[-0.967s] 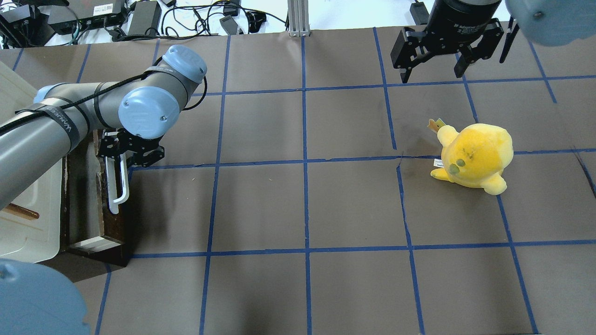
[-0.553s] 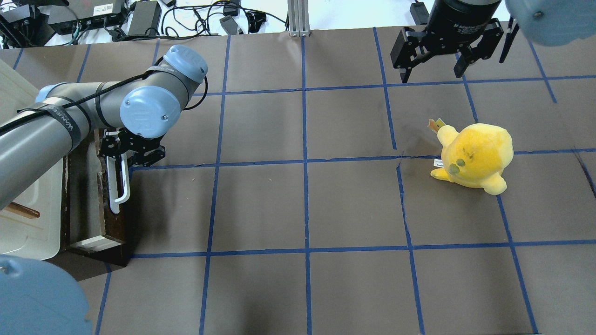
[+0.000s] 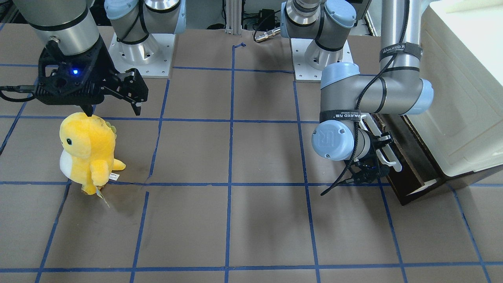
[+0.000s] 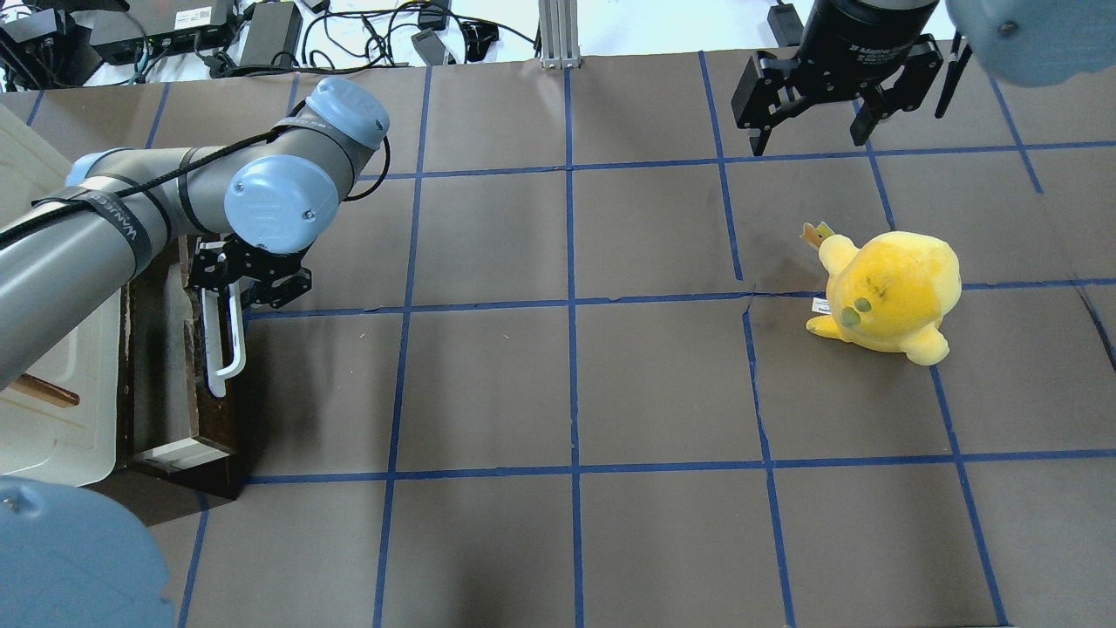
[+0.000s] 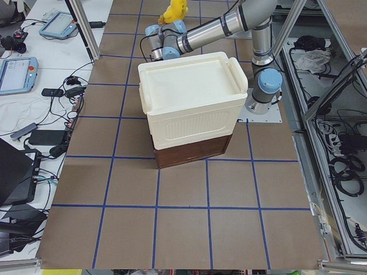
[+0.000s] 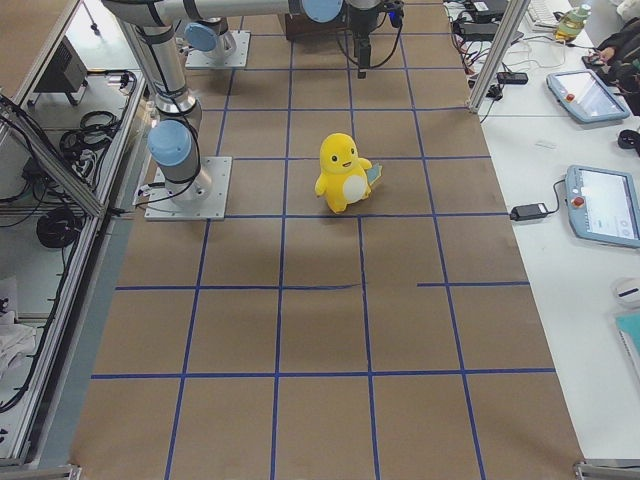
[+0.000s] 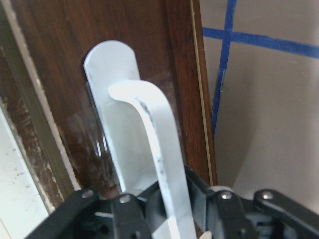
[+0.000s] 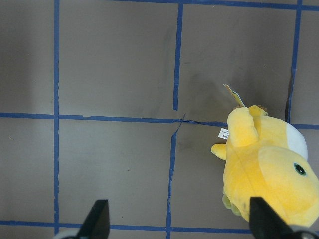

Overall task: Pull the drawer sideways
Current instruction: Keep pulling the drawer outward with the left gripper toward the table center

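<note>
The dark brown drawer [image 4: 218, 419] with a pale inside sticks out from under the cream-white cabinet [image 4: 52, 427] at the table's left edge. Its long white bar handle [image 4: 223, 349] faces the table's middle. My left gripper [image 4: 248, 283] is shut on the far end of this handle. In the left wrist view the handle [image 7: 149, 144] runs down between my left gripper's [image 7: 172, 211] black fingers. The front-facing view shows the drawer [image 3: 410, 177], the handle [image 3: 387, 151] and my left gripper [image 3: 371, 167]. My right gripper [image 4: 815, 122] is open and empty, far from the drawer.
A yellow plush toy [image 4: 889, 292] stands on the right side of the brown, blue-taped table [image 4: 567, 384], just below my right gripper [image 3: 114, 108]. The plush also shows in the right wrist view [image 8: 264, 169]. Cables and power bricks [image 4: 261, 30] lie beyond the far edge.
My left gripper has shifted slightly toward the table's far side, still holding the handle, and the drawer front moved a little with it. The right arm has not moved.
</note>
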{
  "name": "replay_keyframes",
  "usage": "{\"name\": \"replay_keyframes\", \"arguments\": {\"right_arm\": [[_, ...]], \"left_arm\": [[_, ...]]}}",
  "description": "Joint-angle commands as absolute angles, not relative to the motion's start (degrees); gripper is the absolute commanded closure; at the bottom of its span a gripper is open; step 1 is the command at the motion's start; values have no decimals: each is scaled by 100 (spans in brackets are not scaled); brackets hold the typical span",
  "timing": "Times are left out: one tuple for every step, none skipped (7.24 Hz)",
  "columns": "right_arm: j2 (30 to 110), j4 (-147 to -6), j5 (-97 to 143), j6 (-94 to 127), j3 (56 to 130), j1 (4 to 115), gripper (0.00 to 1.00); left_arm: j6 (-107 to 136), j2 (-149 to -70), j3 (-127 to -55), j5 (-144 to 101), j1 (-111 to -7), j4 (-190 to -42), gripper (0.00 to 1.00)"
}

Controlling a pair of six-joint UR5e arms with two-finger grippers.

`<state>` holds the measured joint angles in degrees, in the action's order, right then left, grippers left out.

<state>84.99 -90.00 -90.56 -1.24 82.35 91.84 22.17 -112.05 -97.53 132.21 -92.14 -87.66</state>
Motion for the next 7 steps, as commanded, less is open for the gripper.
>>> {"name": "replay_keyframes", "arguments": {"right_arm": [[8499,-9000,-9061,-123,8235,9185,0],[8499,-9000,-9062,-123,8235,9185,0],[8499,-9000,-9062,-132,8235,9185,0],[8499,-9000,-9053,-123,8235,9185,0],[8499,-9000,-9053,-123,8235,9185,0],[8499,-9000,-9053,-123,8235,9185,0],[8499,-9000,-9061,-123,8235,9185,0]], "left_arm": [[2224,-11215,-9729,13219,-9255,-8771,100],[2224,-11215,-9729,13227,-9255,-8780,100],[2224,-11206,-9729,13254,-9255,-8815,100],[2224,-11206,-9729,13280,-9255,-8833,100],[2198,-11189,-9729,13298,-9246,-8833,100],[2197,-11188,-9729,13298,-9246,-8833,95],[2197,-11162,-9729,13298,-9246,-8833,84]]}}
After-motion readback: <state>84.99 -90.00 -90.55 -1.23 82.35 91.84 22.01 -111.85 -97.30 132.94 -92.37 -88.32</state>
